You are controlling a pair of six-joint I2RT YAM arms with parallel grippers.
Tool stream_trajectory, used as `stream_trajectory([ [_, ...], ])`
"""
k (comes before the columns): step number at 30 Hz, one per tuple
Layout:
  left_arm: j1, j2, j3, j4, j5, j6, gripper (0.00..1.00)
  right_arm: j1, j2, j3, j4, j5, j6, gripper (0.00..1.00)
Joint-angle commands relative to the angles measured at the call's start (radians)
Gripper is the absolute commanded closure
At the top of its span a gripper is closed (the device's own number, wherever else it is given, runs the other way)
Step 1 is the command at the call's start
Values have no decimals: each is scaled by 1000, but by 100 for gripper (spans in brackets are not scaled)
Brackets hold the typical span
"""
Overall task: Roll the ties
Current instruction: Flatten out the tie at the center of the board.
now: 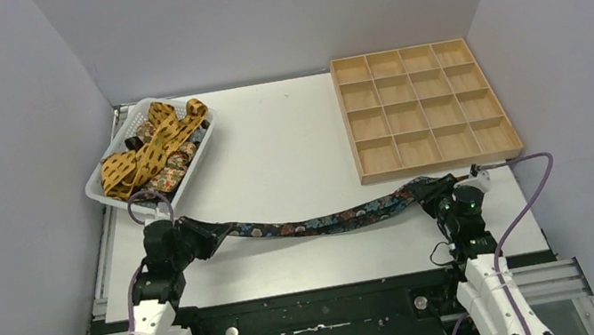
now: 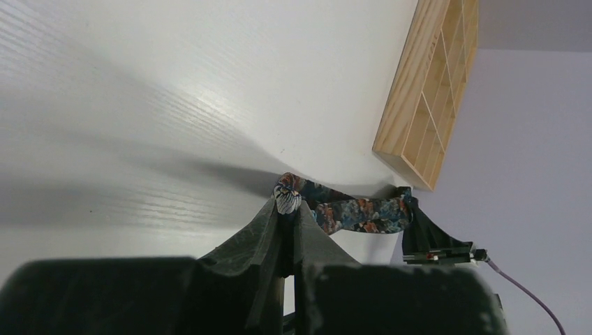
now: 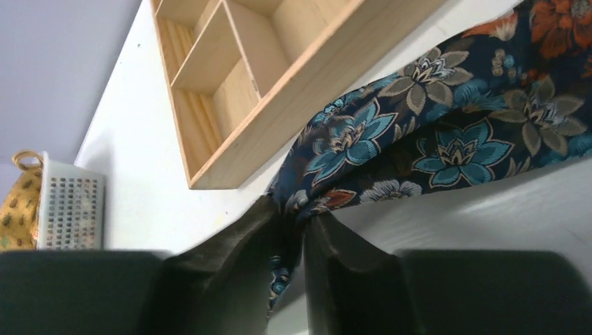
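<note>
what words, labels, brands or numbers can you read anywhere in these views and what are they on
No text can be read in any of the three views.
floral tie: flower print only, no label showing.
yellow ties: dark spots only, no lettering.
wooden tray: bare wood, no markings.
white basket: plain plastic, no markings.

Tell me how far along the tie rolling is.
Done: nothing rolled; the tray's compartments look empty. In hand: one floral tie, unrolled, stretched across the table between left jaws and right jaws, the left shut on one end, the right opening at the other. Left: rolling it, then the yellow ties and others piled in the basket.
</note>
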Motion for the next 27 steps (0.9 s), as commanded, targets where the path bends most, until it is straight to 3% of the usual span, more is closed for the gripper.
stream_trajectory([
  [1,10,4,-9,37,-13,-13,100,-6,5,1,-100,6,-9,56],
  [2,10,6,-8,20,-26,-4,100,-6,2,30,-182,29,-6,39],
  [3,10,8,-6,-11,-42,6,100,-7,-7,63,-271,64,-9,30],
  [6,12,15,6,-69,-86,44,100,5,-24,205,-515,221,13,11],
  [10,13,23,40,-137,-159,77,100,12,-1,433,-687,312,-17,8],
  [14,19,26,63,-177,-218,85,100,12,89,546,-640,316,-169,10],
  [17,24,39,80,-214,-250,101,99,9,274,611,-638,276,-281,11],
  [20,25,59,97,-257,-287,109,77,3,503,702,-719,279,-345,14],
  [24,28,86,118,-302,-306,95,36,-16,612,723,-709,306,-374,16],
  [27,28,90,168,-365,-355,89,22,-48,623,693,-649,283,-403,19],
])
